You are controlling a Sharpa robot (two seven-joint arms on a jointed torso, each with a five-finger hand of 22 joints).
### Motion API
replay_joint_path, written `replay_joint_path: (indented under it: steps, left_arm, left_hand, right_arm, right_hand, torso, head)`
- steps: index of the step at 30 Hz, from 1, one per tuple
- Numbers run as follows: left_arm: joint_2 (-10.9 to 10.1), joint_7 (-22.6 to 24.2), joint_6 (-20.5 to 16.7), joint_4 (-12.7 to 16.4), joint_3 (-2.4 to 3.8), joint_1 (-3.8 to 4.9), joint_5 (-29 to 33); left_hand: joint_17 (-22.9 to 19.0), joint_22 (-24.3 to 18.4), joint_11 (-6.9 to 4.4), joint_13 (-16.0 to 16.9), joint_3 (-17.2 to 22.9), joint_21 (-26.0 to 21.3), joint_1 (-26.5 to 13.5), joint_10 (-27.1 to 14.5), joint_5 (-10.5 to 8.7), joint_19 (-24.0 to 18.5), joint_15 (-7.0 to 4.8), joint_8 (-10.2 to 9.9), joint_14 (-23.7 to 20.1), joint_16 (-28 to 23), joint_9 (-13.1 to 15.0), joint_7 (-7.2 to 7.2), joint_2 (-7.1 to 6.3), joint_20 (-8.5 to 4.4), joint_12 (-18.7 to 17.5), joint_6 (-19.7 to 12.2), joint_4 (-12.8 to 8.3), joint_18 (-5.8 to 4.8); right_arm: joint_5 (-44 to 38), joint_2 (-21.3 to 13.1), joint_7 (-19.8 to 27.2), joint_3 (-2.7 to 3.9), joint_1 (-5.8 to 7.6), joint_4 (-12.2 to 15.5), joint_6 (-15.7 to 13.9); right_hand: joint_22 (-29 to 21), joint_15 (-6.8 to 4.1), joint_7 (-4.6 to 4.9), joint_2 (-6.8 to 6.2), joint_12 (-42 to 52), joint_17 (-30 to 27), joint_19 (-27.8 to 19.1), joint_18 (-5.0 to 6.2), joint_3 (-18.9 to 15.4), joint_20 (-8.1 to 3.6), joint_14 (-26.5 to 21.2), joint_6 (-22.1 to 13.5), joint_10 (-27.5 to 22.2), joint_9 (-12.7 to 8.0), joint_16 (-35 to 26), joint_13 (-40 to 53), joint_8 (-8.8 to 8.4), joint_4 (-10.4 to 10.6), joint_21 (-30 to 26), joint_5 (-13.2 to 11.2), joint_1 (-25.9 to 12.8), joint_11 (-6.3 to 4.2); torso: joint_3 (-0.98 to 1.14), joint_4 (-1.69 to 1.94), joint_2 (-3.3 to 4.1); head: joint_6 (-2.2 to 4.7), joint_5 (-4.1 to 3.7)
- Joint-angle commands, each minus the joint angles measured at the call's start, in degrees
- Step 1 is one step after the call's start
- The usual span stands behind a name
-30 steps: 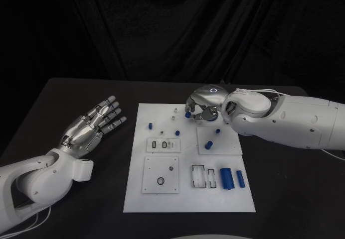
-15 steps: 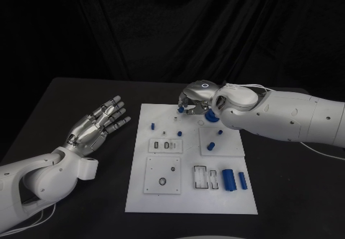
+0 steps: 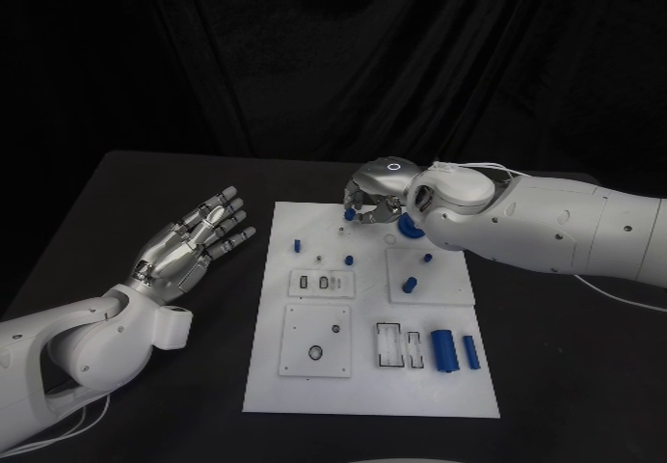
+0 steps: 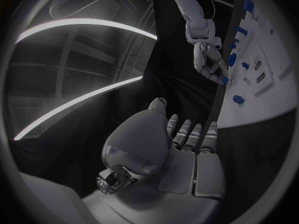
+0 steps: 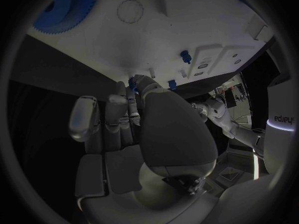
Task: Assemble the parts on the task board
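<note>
The white task board (image 3: 364, 386) lies in the middle of the black table. My right hand (image 3: 377, 196) hovers over the board's far edge and pinches a small blue part (image 3: 351, 213) at its fingertips. The left wrist view shows the right hand (image 4: 208, 58) with that blue part (image 4: 224, 79) over the board (image 4: 264, 92). A blue gear (image 3: 408, 225) lies partly hidden under the right wrist, and the gear (image 5: 64, 8) shows again in the right wrist view. My left hand (image 3: 189, 242) floats left of the board, fingers spread and holding nothing.
Small blue pegs (image 3: 296, 243) (image 3: 348, 259) (image 3: 427, 257) stand in the board's far half, with a blue piece (image 3: 409, 284) beside them. Two blue cylinders (image 3: 442, 347) (image 3: 468, 349) lie at the near right, next to slotted blocks (image 3: 393, 344).
My right hand has moved a little toward the board's far left edge with the small blue part. The left hand has barely moved.
</note>
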Motion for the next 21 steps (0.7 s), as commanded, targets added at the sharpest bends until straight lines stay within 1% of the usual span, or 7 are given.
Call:
replay_joint_path:
  steps: [1, 5, 7, 11, 14, 16, 21]
  left_arm:
    - [0.17, 4.41, 0.51, 0.03, 0.03, 0.09, -0.33]
    - [0.35, 4.31, 0.63, -0.06, 0.03, 0.09, -0.33]
    - [0.41, 4.26, 0.68, -0.09, 0.03, 0.09, -0.33]
    - [0.48, 4.18, 0.72, -0.13, 0.03, 0.09, -0.33]
    - [0.51, 4.15, 0.73, -0.13, 0.03, 0.09, -0.33]
    - [0.51, 4.13, 0.74, -0.12, 0.03, 0.09, -0.33]
    - [0.43, 4.07, 0.72, -0.04, 0.03, 0.09, -0.33]
  left_hand:
    - [0.08, 0.04, 0.36, 0.06, 0.04, -0.19, 0.39, 0.1, 0.27, 0.08, 0.48, 0.17, 0.05, 0.33, 0.02, 0.12, 0.16, 0.35, 0.36, -0.24, -0.3, 0.15]
    - [0.08, 0.04, 0.36, 0.06, 0.04, -0.19, 0.39, 0.1, 0.27, 0.08, 0.48, 0.17, 0.05, 0.33, 0.02, 0.12, 0.16, 0.35, 0.36, -0.24, -0.3, 0.15]
    - [0.09, 0.04, 0.41, 0.07, 0.06, -0.19, 0.39, 0.13, 0.28, 0.08, 0.5, 0.17, 0.07, 0.35, 0.02, 0.15, 0.18, 0.35, 0.4, -0.21, -0.31, 0.14]
    - [0.09, 0.04, 0.52, 0.06, 0.11, -0.18, 0.4, 0.13, 0.29, 0.09, 0.56, 0.17, 0.07, 0.35, 0.02, 0.24, 0.21, 0.37, 0.41, -0.19, -0.35, 0.12]
    - [0.09, 0.04, 0.52, 0.06, 0.11, -0.18, 0.4, 0.13, 0.29, 0.09, 0.56, 0.17, 0.07, 0.35, 0.02, 0.24, 0.21, 0.37, 0.41, -0.19, -0.35, 0.12]
    - [0.09, 0.04, 0.52, 0.06, 0.11, -0.18, 0.4, 0.13, 0.29, 0.09, 0.56, 0.17, 0.07, 0.35, 0.02, 0.24, 0.21, 0.37, 0.41, -0.19, -0.35, 0.12]
    - [0.09, 0.04, 0.52, 0.06, 0.11, -0.18, 0.4, 0.13, 0.29, 0.09, 0.56, 0.17, 0.07, 0.35, 0.02, 0.24, 0.21, 0.37, 0.41, -0.19, -0.35, 0.12]
  right_arm:
    - [-0.01, 0.28, -0.14, 0.06, 0.09, -0.41, 1.37]
    - [-0.01, 0.71, -0.1, 0.06, 0.06, -0.94, 2.04]
    - [-0.01, 0.86, -0.13, 0.05, 0.04, -1.07, 2.51]
    - [-0.01, 1.08, -0.15, 0.05, -0.04, -1.28, 2.95]
    - [-0.01, 1.23, -0.25, 0.05, -0.07, -1.46, 3.23]
    - [-0.01, 1.33, -0.4, 0.05, -0.09, -1.62, 3.39]
    - [-0.01, 1.63, -0.73, 0.05, -0.11, -1.99, 3.92]
  right_hand:
    - [0.05, -0.05, -0.06, 0.19, -0.26, 0.04, 0.47, -0.68, 0.27, 0.11, 0.43, -0.06, 0.05, 12.56, 0.25, -0.07, 1.62, 0.04, 0.2, 0.35, -0.61, 0.42]
    - [0.09, -0.02, -0.01, 0.19, -0.35, 0.12, 0.48, -0.68, 0.31, 0.13, 0.45, -0.17, 0.04, 12.64, 0.3, -0.07, 1.56, 0.05, 0.23, 0.36, -0.67, 0.45]
    - [0.13, -0.01, 0.01, 0.2, -0.39, 0.14, 0.49, -0.69, 0.34, 0.14, 0.45, -0.24, 0.04, 12.67, 0.31, -0.07, 1.52, 0.04, 0.25, 0.36, -0.67, 0.45]
    - [0.15, 0.0, 0.03, 0.2, -0.46, 0.11, 0.48, -0.69, 0.38, 0.15, 0.44, -0.34, 0.02, 12.72, 0.3, -0.07, 1.46, 0.03, 0.26, 0.34, -0.68, 0.47]
    - [0.17, 0.01, 0.05, 0.2, -0.52, 0.16, 0.48, -0.69, 0.42, 0.16, 0.43, -0.43, 0.0, 12.77, 0.32, -0.07, 1.4, 0.0, 0.27, 0.31, -0.68, 0.48]
    - [0.25, 0.03, 0.07, 0.2, -0.58, 0.19, 0.5, -0.7, 0.46, 0.17, 0.43, -0.53, -0.01, 12.82, 0.34, -0.07, 1.34, -0.02, 0.31, 0.28, -0.69, 0.5]
    - [0.1, 0.16, 0.15, 0.21, -0.89, -0.05, 0.33, -0.66, 0.63, 0.25, 0.27, -0.96, -0.19, 12.99, 0.19, -0.09, 1.06, -0.05, 0.19, 0.24, -0.79, 0.63]
  torso:
    - [0.07, -0.08, -0.05]
    - [0.07, -0.17, 0.01]
    - [0.13, -0.2, 0.0]
    - [0.2, -0.17, 0.01]
    - [0.16, -0.1, 0.02]
    - [0.09, -0.1, -0.01]
    - [0.06, -0.12, 0.02]
  head:
    - [-0.03, -0.07]
    - [-0.19, -0.02]
    - [-0.37, -0.04]
    - [-0.48, -0.16]
    - [-0.49, -0.23]
    - [-0.57, -0.22]
    - [-0.5, -0.08]
